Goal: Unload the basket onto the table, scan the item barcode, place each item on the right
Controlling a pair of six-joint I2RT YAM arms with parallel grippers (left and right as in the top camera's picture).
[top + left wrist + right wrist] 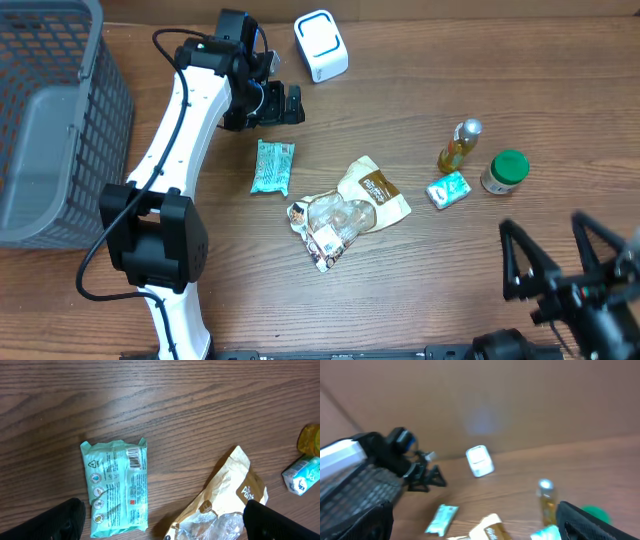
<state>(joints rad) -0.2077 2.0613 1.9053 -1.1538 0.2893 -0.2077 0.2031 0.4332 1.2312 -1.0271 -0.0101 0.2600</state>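
Two arms showed in the overhead view above a wooden table point(450, 90). The left gripper point(288, 105) hung released, jaws apart and holding nothing, between the white scanner point(320, 45) and the teal packet point(272, 166), touching neither. The right gripper point(553, 258) sat at the near right edge, spread wide and empty. A crumpled brown-and-clear bag point(350, 208) lay just right of the packet. Farther right were a bottle point(459, 146), a green-lidded jar point(505, 172) and a small teal carton point(448, 190). A grey basket point(60, 60) stood at far left.

In the left wrist view, the packet lay flat with its barcode point(133, 457) facing up, between the dark fingers point(62, 521) and clear of both.

The right wrist view was blurred. Its fingers point(592, 520) stood wide apart, with the scanner and packet well ahead.
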